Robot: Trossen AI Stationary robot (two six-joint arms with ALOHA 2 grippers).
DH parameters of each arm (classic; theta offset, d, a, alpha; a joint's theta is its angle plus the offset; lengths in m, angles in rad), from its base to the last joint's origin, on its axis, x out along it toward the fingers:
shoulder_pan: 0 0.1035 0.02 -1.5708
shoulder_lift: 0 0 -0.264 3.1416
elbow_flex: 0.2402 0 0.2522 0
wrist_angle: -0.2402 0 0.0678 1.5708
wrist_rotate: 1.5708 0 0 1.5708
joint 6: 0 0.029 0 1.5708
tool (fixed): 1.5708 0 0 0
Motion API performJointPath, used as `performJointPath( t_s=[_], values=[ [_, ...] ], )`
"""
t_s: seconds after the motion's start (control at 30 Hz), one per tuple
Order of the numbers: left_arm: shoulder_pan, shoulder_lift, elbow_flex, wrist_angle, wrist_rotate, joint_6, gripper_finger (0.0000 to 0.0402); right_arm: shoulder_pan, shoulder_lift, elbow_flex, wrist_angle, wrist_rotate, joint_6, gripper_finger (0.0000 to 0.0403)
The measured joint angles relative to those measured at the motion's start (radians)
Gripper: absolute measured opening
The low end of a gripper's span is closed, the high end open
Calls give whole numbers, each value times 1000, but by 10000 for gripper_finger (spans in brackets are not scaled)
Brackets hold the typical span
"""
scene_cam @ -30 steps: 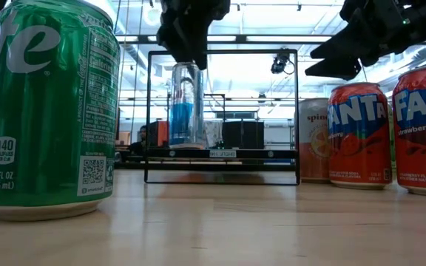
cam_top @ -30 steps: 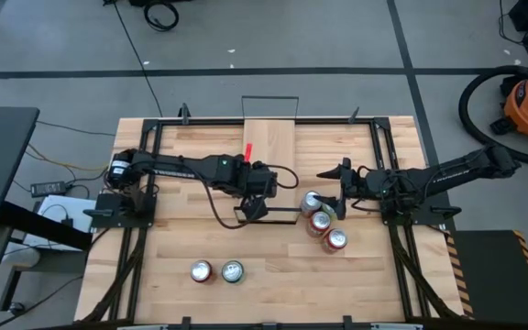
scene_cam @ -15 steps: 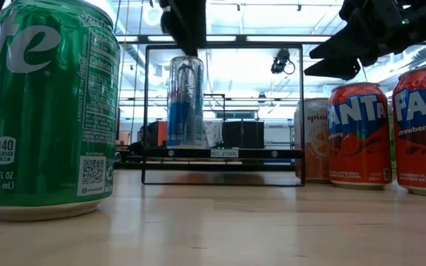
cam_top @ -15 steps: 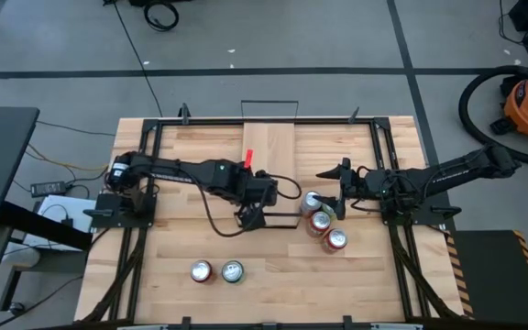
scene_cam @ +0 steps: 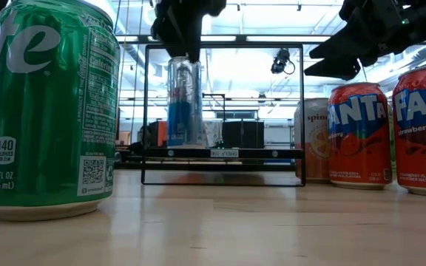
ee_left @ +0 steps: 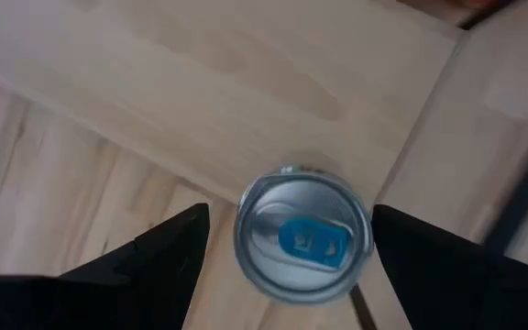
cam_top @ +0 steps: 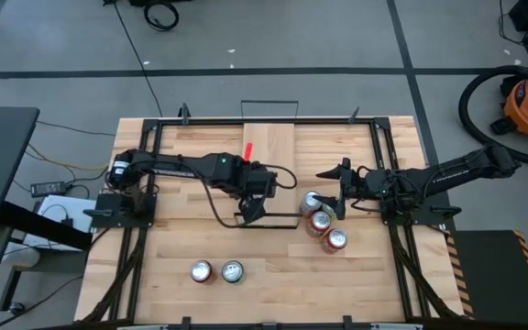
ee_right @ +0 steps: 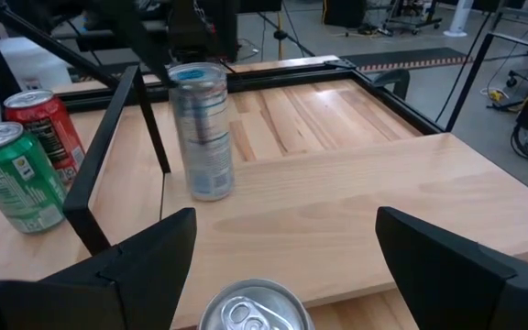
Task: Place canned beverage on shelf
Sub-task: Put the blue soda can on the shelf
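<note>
A: Checking occlusions: high view, left gripper (cam_top: 253, 203) covers the slim silver-blue can (scene_cam: 185, 102), so its top shows only in the wrist views. Can's label is unreadable.

B: Where's it standing?

A: Upright on the shelf (cam_top: 270, 147), near the wire rail at the shelf's front end. Left fingers (ee_left: 149, 261) spread wide either side of the can top, not touching, nothing held.

B: Right side?

A: Right gripper (cam_top: 333, 213) hovers above the can cluster (cam_top: 322, 223) just right of the shelf, fingers apart, empty; one silver can top directly below in its wrist view.

B: Readable text?

A: "FANTA strawberry" on the red cans (scene_cam: 359, 137); orange can (scene_cam: 313, 139) half hidden, "spin..." only. Green can (scene_cam: 50, 107), cropped at top: "12 FL OZ (355 mL)", "140", QR code. Red can (cam_top: 201, 270) beside it on the table (cam_top: 181, 238).
</note>
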Motion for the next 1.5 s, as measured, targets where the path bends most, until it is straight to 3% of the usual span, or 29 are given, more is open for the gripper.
performJointPath(
  t_s=[0.43,0.77,1.0,1.3,1.5],
  values=[
    [14,0,-15,21,40,30,313,0,0,0,0,0,-1,348],
    [21,2,-15,22,65,76,274,0,0,0,0,-4,0,348],
    [20,2,-14,29,85,233,246,0,0,0,0,-4,0,348],
    [19,2,-14,51,99,575,251,0,0,0,1,-7,0,348],
    [17,2,-14,52,95,637,252,0,-1,0,6,-7,16,348]
  ],
)
